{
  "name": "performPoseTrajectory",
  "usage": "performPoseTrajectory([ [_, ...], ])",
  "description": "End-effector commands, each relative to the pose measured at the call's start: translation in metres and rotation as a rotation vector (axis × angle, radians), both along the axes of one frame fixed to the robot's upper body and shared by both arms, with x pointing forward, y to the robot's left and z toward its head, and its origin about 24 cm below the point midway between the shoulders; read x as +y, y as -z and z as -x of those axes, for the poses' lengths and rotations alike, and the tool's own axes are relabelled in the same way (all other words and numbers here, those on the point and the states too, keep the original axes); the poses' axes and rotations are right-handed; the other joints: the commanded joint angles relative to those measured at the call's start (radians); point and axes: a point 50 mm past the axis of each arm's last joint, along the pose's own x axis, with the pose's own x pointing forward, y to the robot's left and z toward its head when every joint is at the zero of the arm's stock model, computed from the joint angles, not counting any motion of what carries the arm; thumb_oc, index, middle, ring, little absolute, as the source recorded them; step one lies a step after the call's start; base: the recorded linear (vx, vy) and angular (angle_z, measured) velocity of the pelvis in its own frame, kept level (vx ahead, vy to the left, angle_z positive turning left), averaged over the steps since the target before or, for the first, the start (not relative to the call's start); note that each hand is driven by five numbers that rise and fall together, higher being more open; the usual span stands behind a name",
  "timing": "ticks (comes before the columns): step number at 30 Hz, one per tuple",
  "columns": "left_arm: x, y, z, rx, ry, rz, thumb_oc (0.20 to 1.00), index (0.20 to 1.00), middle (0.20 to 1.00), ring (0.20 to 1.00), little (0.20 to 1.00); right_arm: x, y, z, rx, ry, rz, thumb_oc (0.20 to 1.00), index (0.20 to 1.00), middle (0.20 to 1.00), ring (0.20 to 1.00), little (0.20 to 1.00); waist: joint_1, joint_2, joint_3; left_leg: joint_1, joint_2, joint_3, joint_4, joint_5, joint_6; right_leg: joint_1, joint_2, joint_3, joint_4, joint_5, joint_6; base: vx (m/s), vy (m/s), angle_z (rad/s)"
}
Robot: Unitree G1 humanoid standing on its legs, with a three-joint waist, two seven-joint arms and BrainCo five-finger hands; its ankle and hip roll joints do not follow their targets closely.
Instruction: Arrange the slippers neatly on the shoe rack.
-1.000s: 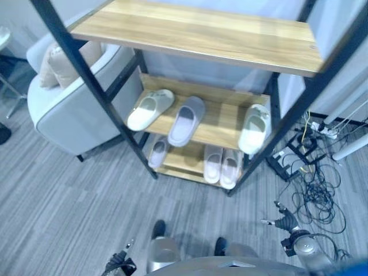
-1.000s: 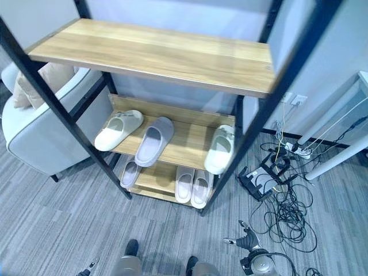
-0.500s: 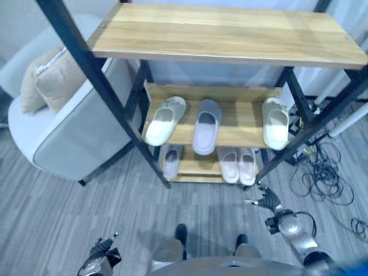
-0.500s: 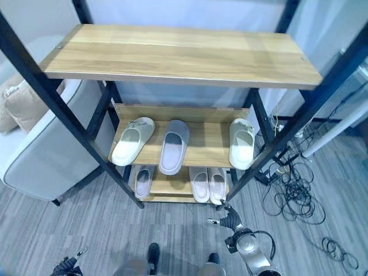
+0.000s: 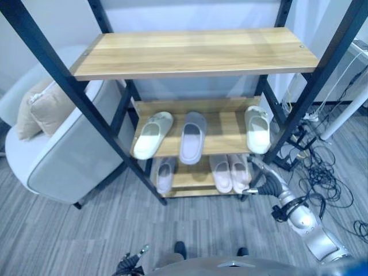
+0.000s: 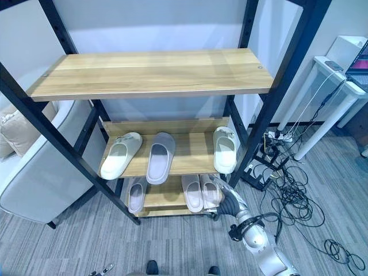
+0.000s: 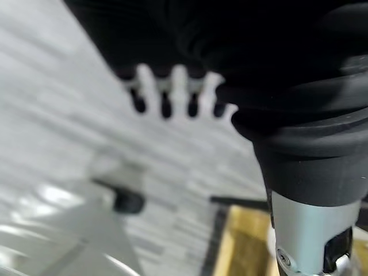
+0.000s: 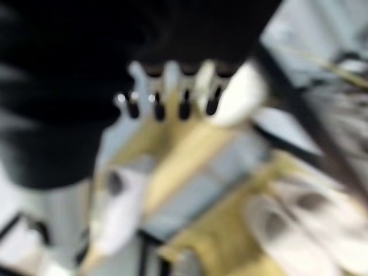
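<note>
Wooden shelves on a black metal frame make up the shoe rack (image 6: 150,73), with a grey armchair (image 5: 63,155) and its beige cushion (image 5: 43,109) to its left.

Left to right on the middle shelf: a cream slipper (image 5: 152,134) lying angled, a grey slipper (image 5: 192,136) straight, and a second cream slipper (image 5: 257,129) well apart at the right end. On the bottom shelf: a single pale slipper (image 5: 165,175) at left and a pair of pale pink slippers (image 5: 230,171) side by side at right. Loose cables (image 5: 322,178) lie on the floor to the right.

The left hand (image 7: 172,95) hangs low over the carpet, fingers straight and holding nothing. The right hand (image 5: 265,179) is raised beside the rack's lower right post, just below the right-end cream slipper; its fingers are extended (empty in its wrist view).

Change since one second ago: the head camera has swung, so the rack now sits square and centred; no slipper has shifted on its shelf. The right hand has risen from floor level to the rack's right side. This suggests the reach is under way, probably toward the separated cream slipper, which must join its mate at left. No slipper has been grasped yet.
</note>
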Motion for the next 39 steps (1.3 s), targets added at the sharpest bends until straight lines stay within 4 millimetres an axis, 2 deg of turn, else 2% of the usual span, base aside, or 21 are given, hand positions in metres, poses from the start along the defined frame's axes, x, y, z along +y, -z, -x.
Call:
performPoseTrajectory([
  [1,0.019,-0.005,-0.013,0.005,0.008,-0.059,1.0,1.0,1.0,1.0,1.0,0.029,-0.03,-0.023,-0.187,-0.087,-0.033,1.0,1.0,1.0,1.0,1.0,0.019,-0.074,0.032,-0.047,0.006,-0.068,0.086,-0.105,0.009,-0.003,-0.035,0.036,0.084,-0.055,0.012,0.0,0.0,0.0],
  [3,0.016,-0.003,-0.007,0.034,0.011,-0.059,1.0,1.0,1.0,1.0,1.0,0.036,-0.047,-0.036,-0.285,-0.06,-0.055,1.0,1.0,1.0,1.0,1.0,0.028,-0.074,0.028,-0.042,0.006,-0.067,0.087,-0.109,0.01,0.001,-0.037,0.036,0.081,-0.052,0.013,0.0,0.0,0.0],
  [9,0.016,-0.003,-0.003,0.045,0.001,-0.063,1.0,1.0,1.0,1.0,1.0,0.038,-0.056,-0.05,-0.316,0.003,-0.125,1.0,1.0,1.0,1.0,1.0,0.042,-0.07,0.019,-0.036,0.0,-0.066,0.082,-0.111,0.015,0.006,-0.042,0.033,0.079,-0.046,0.016,0.0,0.0,0.0],
  [14,0.019,-0.003,0.0,0.064,0.003,-0.066,1.0,1.0,1.0,1.0,1.0,0.04,-0.058,-0.05,-0.304,0.002,-0.169,1.0,1.0,1.0,1.0,1.0,0.045,-0.068,0.015,-0.031,-0.007,-0.073,0.076,-0.11,0.018,0.01,-0.046,0.029,0.083,-0.044,0.018,0.0,0.0,0.0],
  [15,-0.027,-0.012,-0.086,-0.169,0.447,-0.049,1.0,1.0,1.0,1.0,1.0,-0.031,0.024,-0.001,0.099,0.395,-0.358,1.0,1.0,1.0,1.0,1.0,-0.005,-0.025,0.054,-0.055,-0.001,-0.126,0.102,-0.072,0.002,-0.001,0.05,0.089,0.097,-0.115,-0.027,0.0,0.0,0.0],
  [17,-0.03,-0.009,-0.077,-0.146,0.42,-0.024,1.0,1.0,1.0,1.0,1.0,-0.03,0.026,0.0,0.107,0.407,-0.37,1.0,1.0,1.0,1.0,1.0,0.003,-0.026,0.047,-0.049,0.004,-0.135,0.088,-0.064,-0.002,0.016,0.053,0.072,0.082,-0.118,-0.032,0.02,-0.037,0.24],
  [19,-0.03,-0.004,-0.06,-0.076,0.407,-0.008,1.0,1.0,1.0,1.0,1.0,-0.03,0.028,0.001,0.116,0.412,-0.379,1.0,1.0,1.0,1.0,1.0,0.008,-0.029,0.041,-0.041,0.005,-0.14,0.081,-0.062,-0.004,0.036,0.054,0.068,0.067,-0.118,-0.035,0.04,-0.021,0.42],
  [24,-0.022,0.002,-0.03,0.04,0.393,0.001,1.0,1.0,1.0,1.0,1.0,-0.029,0.023,-0.002,0.094,0.396,-0.382,1.0,1.0,1.0,1.0,1.0,0.016,-0.037,0.033,-0.027,0.005,-0.15,0.069,-0.064,-0.009,0.062,0.057,0.053,0.045,-0.118,-0.036,0.05,0.014,0.01],
  [31,-0.011,0.002,-0.018,0.081,0.374,-0.013,1.0,1.0,1.0,1.0,1.0,-0.026,0.014,-0.011,0.069,0.36,-0.389,1.0,1.0,1.0,1.0,1.0,0.044,-0.052,0.034,-0.031,0.001,-0.159,0.056,-0.068,-0.005,0.055,0.05,0.038,0.05,-0.113,-0.029,0.02,0.043,0.03],
  [36,-0.01,0.001,-0.021,0.074,0.391,-0.017,1.0,1.0,1.0,1.0,1.0,-0.018,-0.001,-0.025,0.003,0.313,-0.379,1.0,1.0,1.0,1.0,1.0,0.066,-0.065,0.037,-0.04,-0.005,-0.164,0.056,-0.069,0.001,0.049,0.044,0.028,0.057,-0.112,-0.022,0.01,0.069,0.08],
  [39,-0.012,0.002,-0.017,0.096,0.442,-0.009,1.0,1.0,1.0,1.0,1.0,-0.007,-0.025,-0.04,-0.102,0.252,-0.403,1.0,1.0,1.0,1.0,1.0,0.089,-0.081,0.037,-0.043,-0.013,-0.169,0.05,-0.075,0.007,0.051,0.037,0.019,0.051,-0.107,-0.017,0.07,0.09,0.08],
])
